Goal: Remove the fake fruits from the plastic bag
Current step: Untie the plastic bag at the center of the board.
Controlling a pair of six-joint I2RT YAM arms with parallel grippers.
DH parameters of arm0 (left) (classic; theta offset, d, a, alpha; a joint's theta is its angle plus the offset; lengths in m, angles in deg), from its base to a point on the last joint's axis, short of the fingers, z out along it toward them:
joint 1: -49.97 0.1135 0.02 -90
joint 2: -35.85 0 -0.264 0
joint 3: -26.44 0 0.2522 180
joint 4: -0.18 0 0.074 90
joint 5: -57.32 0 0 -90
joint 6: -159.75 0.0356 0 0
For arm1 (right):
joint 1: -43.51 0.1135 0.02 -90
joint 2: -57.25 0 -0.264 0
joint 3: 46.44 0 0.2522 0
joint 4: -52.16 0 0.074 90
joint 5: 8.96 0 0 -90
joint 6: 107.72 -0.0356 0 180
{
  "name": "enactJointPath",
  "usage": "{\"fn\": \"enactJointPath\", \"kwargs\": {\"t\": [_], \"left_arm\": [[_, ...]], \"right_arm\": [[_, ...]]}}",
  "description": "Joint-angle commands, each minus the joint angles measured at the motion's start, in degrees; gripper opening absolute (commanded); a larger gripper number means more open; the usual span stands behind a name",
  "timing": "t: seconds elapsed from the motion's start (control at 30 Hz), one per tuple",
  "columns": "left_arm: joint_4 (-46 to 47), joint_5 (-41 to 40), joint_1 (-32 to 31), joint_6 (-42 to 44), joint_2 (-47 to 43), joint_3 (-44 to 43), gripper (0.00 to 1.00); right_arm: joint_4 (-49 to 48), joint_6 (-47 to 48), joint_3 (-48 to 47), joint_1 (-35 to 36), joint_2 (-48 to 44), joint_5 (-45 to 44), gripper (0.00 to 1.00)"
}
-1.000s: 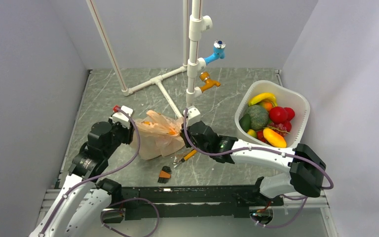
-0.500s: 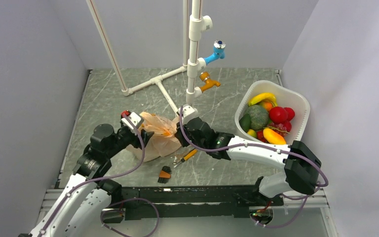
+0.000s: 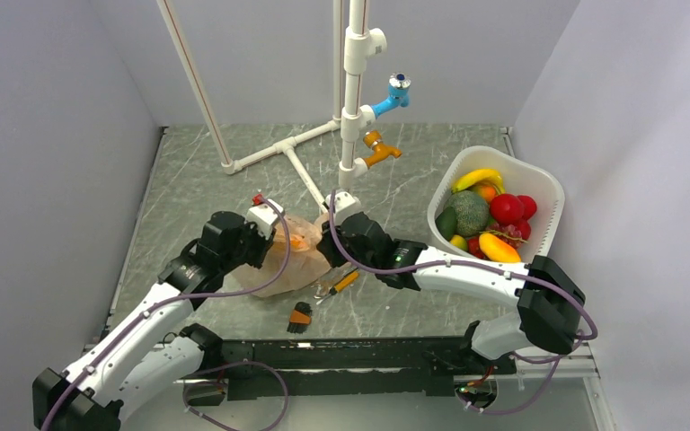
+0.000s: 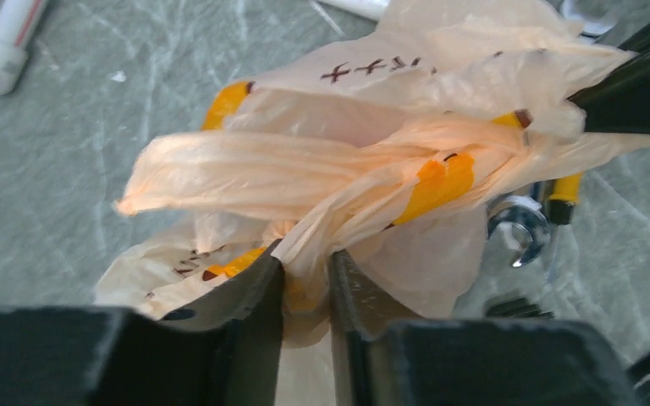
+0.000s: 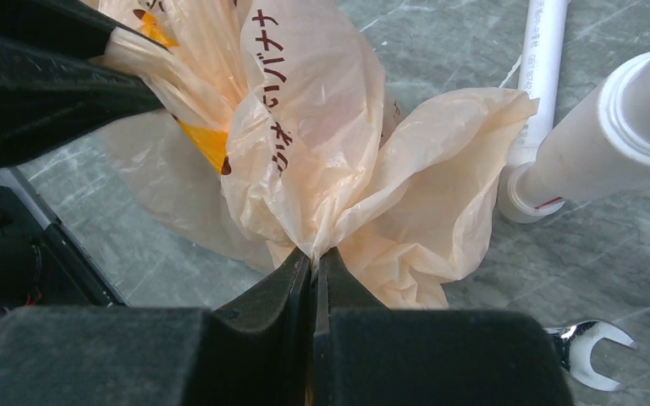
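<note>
The peach-orange plastic bag (image 3: 295, 256) lies crumpled at the table's middle, between my two grippers. My left gripper (image 3: 265, 244) is shut on a bunched fold of the plastic bag (image 4: 322, 161) at its left side. My right gripper (image 3: 328, 244) is shut on a thin fold of the plastic bag (image 5: 338, 161) at its right side. An orange patch (image 3: 298, 241) shows through the top of the bag; I cannot tell whether it is a fruit or print. No fake fruit shows plainly in the bag.
A white slotted basket (image 3: 539, 184) with several fruits stands at the right. A white pipe stand (image 3: 352, 108) with taps rises behind the bag. A spanner (image 3: 337, 285) and a small brush (image 3: 300, 316) lie in front of the bag.
My left arm has swung right and down, carrying its side of the bag toward the right gripper, so the bag has bunched up. The right gripper has shifted slightly left and back.
</note>
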Motion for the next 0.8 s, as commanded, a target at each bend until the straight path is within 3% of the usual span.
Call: {"fn": "enactJointPath", "kwargs": {"t": [0.0,0.07,0.2,0.33,0.47,0.6,0.77], "left_arm": [[-4.1,-10.6,-0.2,0.1,-1.1,-4.4,0.18],[-4.3,-15.2,-0.2,-0.3,-2.6,-4.3,0.08],[-4.3,-21.9,-0.1,-1.3,-7.0,-3.7,0.0],[-3.7,-28.9,-0.1,-2.2,-12.1,-3.0,0.0],[-2.1,-26.0,0.0,-1.0,-17.9,-1.5,0.0],[0.5,-18.7,0.0,0.9,-21.5,0.3,0.0],[-0.8,-16.4,0.0,1.1,-20.0,-0.6,0.0]], "right_arm": [[-2.6,-1.0,0.9,-0.8,-2.5,-0.4,0.07],[-2.8,-1.3,2.0,-1.1,-3.3,-1.0,0.07],[-3.1,-2.6,4.5,-2.4,-4.8,-2.9,0.07],[-2.7,-3.7,6.5,-4.7,-6.5,-2.7,0.07],[-1.2,-2.1,6.4,-5.2,-7.0,-4.0,0.11],[0.5,1.5,4.5,-5.0,-8.5,-1.4,0.23],[1.8,3.7,2.4,-4.2,-11.6,0.1,0.48]]}}
